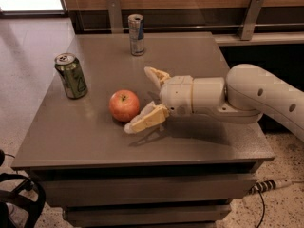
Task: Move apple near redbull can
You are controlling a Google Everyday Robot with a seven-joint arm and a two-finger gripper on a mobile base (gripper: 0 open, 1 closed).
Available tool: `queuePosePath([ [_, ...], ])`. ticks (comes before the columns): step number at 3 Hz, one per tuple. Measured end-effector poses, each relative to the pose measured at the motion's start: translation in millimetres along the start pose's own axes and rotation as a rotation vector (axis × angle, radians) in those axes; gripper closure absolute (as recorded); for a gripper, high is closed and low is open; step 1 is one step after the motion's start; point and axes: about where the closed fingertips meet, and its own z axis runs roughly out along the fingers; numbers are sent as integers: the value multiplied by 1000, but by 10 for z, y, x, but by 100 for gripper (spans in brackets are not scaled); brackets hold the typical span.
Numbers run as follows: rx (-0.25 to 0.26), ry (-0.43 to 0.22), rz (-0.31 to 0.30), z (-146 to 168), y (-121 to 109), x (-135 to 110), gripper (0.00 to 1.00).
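The red-orange apple sits on the grey table, left of centre. My gripper is open, low over the table just right of the apple. One finger lies by the apple's front right side and the other stands behind and to the right. The apple is partly between them and I cannot tell if it is touched. The redbull can, slim, silver and blue, stands upright at the table's back edge, well behind the apple.
A wider green can stands upright at the table's left side. A wooden wall panel with two metal brackets runs behind the table. A cable lies on the floor at the lower right.
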Motion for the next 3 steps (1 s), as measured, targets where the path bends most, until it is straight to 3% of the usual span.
queuePosePath([
  [2, -19, -35, 15, 306, 17, 136, 0],
  [3, -25, -38, 15, 339, 33, 130, 22],
])
